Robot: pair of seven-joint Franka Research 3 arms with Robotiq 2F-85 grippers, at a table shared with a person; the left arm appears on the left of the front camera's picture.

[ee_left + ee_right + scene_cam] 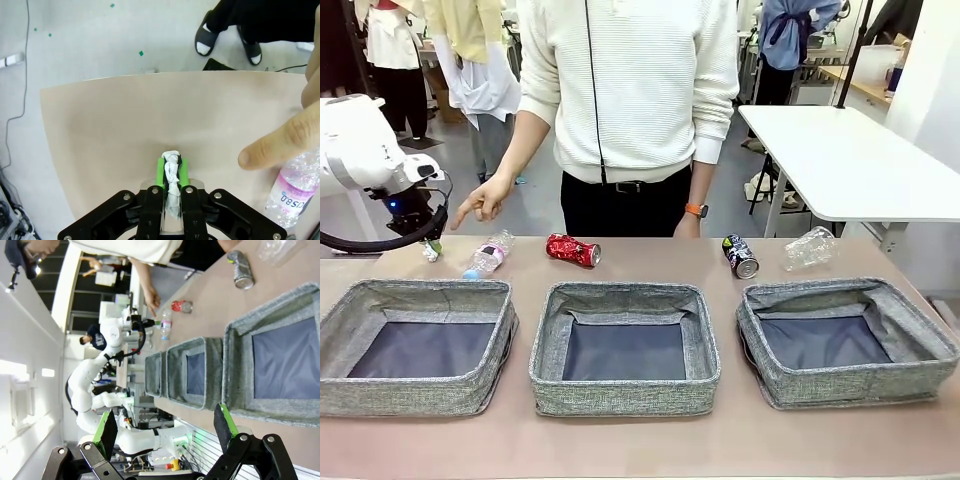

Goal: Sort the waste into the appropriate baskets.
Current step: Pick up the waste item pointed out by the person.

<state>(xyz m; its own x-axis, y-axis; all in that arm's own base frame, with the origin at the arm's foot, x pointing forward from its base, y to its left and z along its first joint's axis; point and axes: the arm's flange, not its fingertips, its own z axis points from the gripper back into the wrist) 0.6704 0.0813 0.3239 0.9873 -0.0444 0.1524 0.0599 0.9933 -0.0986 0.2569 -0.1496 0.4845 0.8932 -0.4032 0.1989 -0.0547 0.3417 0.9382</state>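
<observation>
My left gripper (429,246) is at the table's far left, shut on a white tissue wad (172,171) that sits pinched between its green pads (160,170) just above the tabletop. A person's hand (480,204) points a finger (272,144) down beside it. A clear plastic bottle (488,255) with a pink label (291,192) lies just right of that. Farther along the far edge lie a red dented can (572,250), a dark can (741,256) and a crumpled clear bottle (810,248). Three grey baskets stand in front: left (410,395), middle (625,396), right (850,386). My right gripper (166,426) is open, off the table's right end.
The person stands at the far side of the table (640,445), behind the red can. A white table (850,160) stands at the back right. Bare tabletop (110,125) lies around the left gripper, with the table's edge and the floor beyond it.
</observation>
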